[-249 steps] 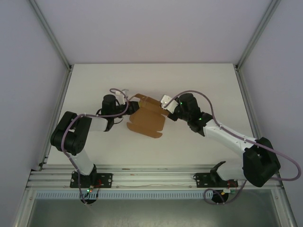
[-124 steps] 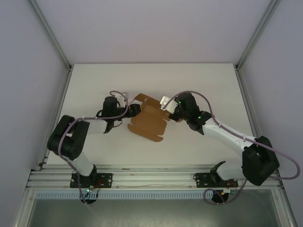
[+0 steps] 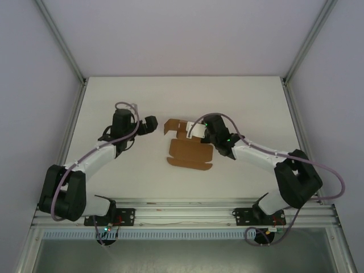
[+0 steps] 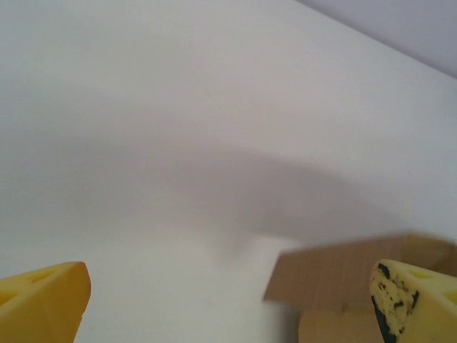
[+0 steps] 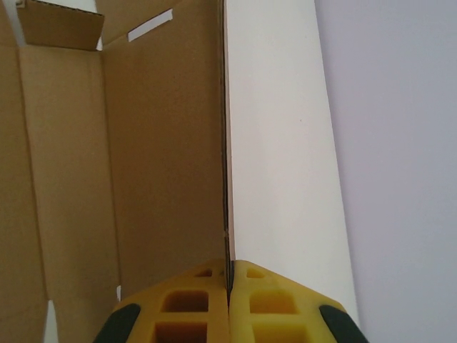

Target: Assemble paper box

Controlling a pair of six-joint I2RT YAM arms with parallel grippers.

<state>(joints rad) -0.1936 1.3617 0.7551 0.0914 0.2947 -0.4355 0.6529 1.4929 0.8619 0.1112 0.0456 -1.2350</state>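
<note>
Cardboard mid-surface (image 3: 114, 96): paper box (image 3: 190, 154) mostly flat, one panel raised at far side. Right fingers (image 5: 193, 300) pinched on that panel's edge, probably to hold it upright for folding. Left fingers (image 4: 43, 304) spread wide, empty, left of box, apart.

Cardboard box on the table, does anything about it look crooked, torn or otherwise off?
No damage shows. The cardboard box is only half folded and lies roughly square to the edges of the table: one side is lifted, its edge pinched in the shut right gripper, while the rest lies flat. The left gripper is open, clear of it.
</note>
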